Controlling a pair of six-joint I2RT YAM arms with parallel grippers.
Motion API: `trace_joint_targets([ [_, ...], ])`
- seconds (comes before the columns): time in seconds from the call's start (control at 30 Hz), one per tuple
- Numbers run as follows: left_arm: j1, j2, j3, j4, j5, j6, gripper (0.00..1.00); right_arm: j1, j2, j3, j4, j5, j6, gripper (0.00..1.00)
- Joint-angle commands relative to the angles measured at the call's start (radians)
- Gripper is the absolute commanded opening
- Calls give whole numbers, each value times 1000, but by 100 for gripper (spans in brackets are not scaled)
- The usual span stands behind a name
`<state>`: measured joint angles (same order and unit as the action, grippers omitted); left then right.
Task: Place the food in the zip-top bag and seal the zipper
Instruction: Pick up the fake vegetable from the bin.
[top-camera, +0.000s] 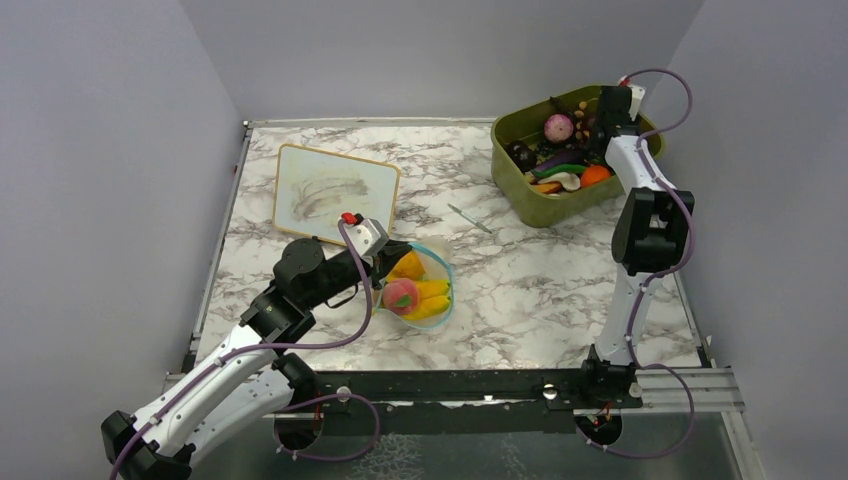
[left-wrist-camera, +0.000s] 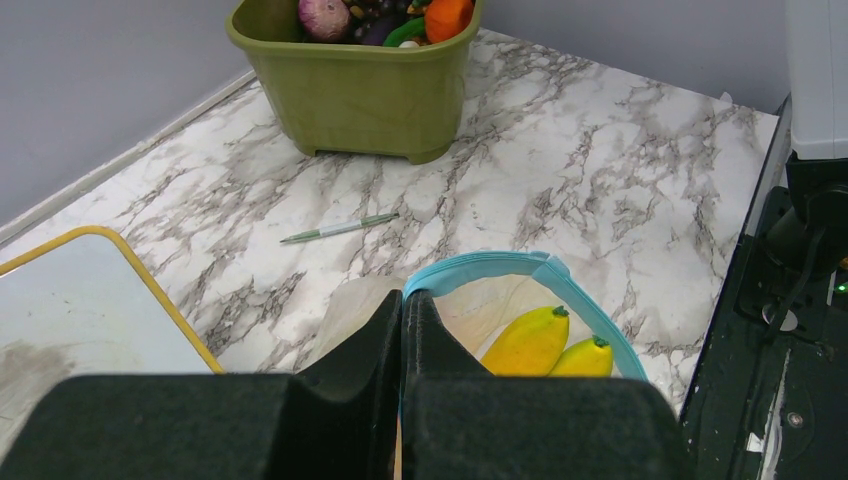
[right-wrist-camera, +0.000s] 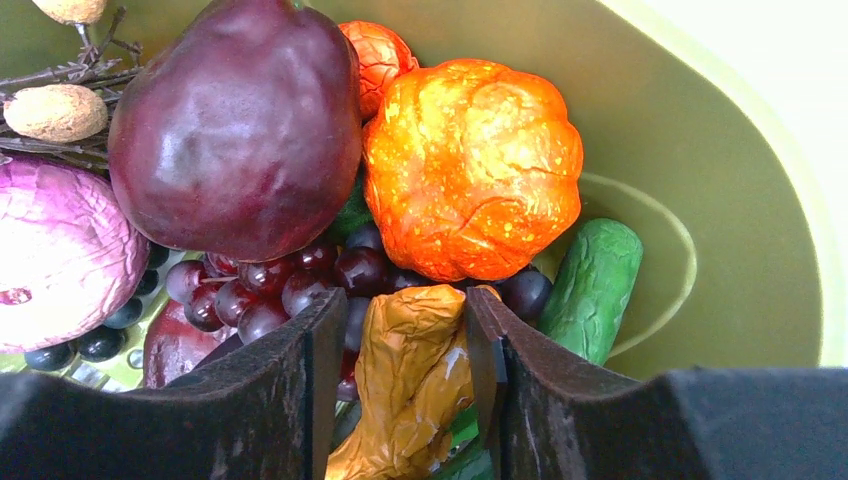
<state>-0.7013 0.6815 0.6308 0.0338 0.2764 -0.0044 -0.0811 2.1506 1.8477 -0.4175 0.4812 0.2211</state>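
The zip-top bag lies on the marble table with its mouth held up. My left gripper is shut on the teal zipper at the mouth's far-left edge. Yellow bananas lie inside; the top view also shows a pink-orange piece there. My right gripper reaches down into the olive-green tub. It is open around a crinkled yellow-brown food piece. The right finger touches the piece and a thin gap shows at the left finger.
In the tub lie an orange pumpkin, a dark purple fruit, grapes, a green cucumber and a pink cabbage. A wood-framed white board lies at the back left. A thin pen rests mid-table.
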Motion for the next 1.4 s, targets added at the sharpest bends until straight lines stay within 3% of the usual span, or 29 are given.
trace_joint_targets([
  [0.0, 2, -18, 4, 43, 4, 9, 0, -8, 10, 0, 38, -43, -13, 45],
  [0.63, 2, -23, 3, 45, 6, 7, 0, -8, -82, -61, 107, -50, -113, 30],
  [1.37, 2, -24, 0, 52, 12, 5, 0, -1, -292, -224, 207, -69, -148, 26],
])
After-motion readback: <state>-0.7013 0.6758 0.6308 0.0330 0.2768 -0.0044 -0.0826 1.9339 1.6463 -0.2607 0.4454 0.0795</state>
